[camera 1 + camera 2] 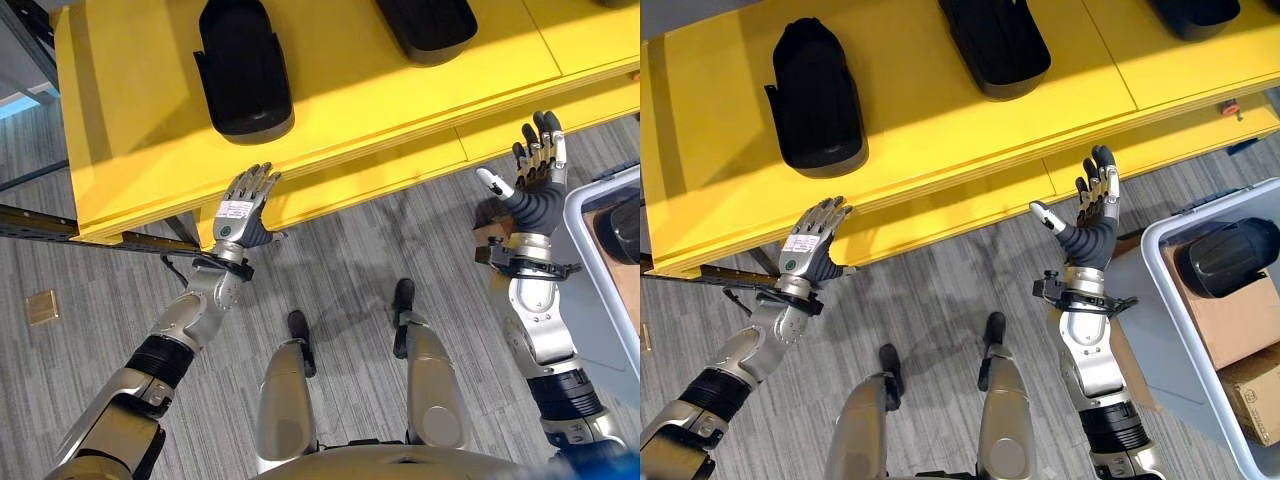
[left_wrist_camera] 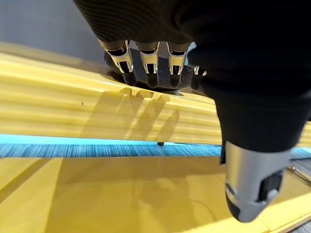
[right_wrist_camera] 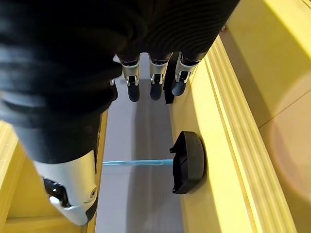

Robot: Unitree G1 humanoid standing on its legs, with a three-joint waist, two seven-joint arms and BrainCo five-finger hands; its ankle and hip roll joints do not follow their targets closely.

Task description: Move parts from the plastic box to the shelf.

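Three black moulded parts lie on the yellow shelf (image 1: 930, 130): one at the left (image 1: 815, 95), one in the middle (image 1: 995, 40) and one at the far right edge (image 1: 1190, 15). Another black part (image 1: 1228, 256) rests on cardboard inside the pale plastic box (image 1: 1160, 245) at the right. My left hand (image 1: 240, 212) is open with straight fingers at the shelf's front edge, below the left part, holding nothing. My right hand (image 1: 535, 180) is raised and open between the shelf edge and the box, also holding nothing. The right wrist view shows a black part (image 3: 189, 162) on the shelf.
Cardboard boxes (image 1: 1230, 335) fill the plastic box under the black part. A lower yellow shelf level (image 1: 400, 170) juts out beneath the top one. A dark metal rail (image 1: 40, 225) runs along the left. Grey carpet lies between the shelf and me.
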